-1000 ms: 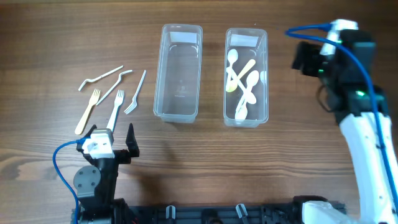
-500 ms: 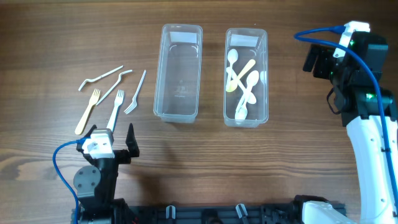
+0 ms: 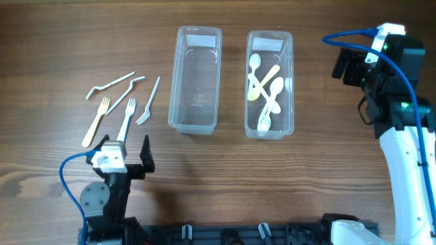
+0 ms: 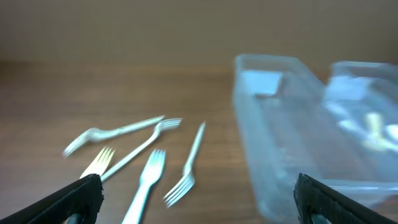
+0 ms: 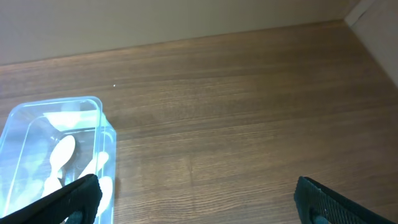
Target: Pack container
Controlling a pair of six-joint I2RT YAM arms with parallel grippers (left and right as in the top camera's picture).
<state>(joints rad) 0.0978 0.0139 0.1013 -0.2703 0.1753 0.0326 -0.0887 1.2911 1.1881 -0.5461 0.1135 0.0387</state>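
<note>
Currently I am seeing the forks lying left of the empty container, with my left gripper hovering wide open near them. The spoon container is sitting alongside, and my right gripper is hanging wide open further right.

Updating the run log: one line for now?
left gripper open; right gripper open; forks on table; spoons in right container; left container empty

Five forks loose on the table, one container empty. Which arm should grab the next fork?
Left. The left hand is open and close to the forks, which fill its wrist view beside the empty container. The right hand is off past the spoon container, on the far side from the forks.
</note>
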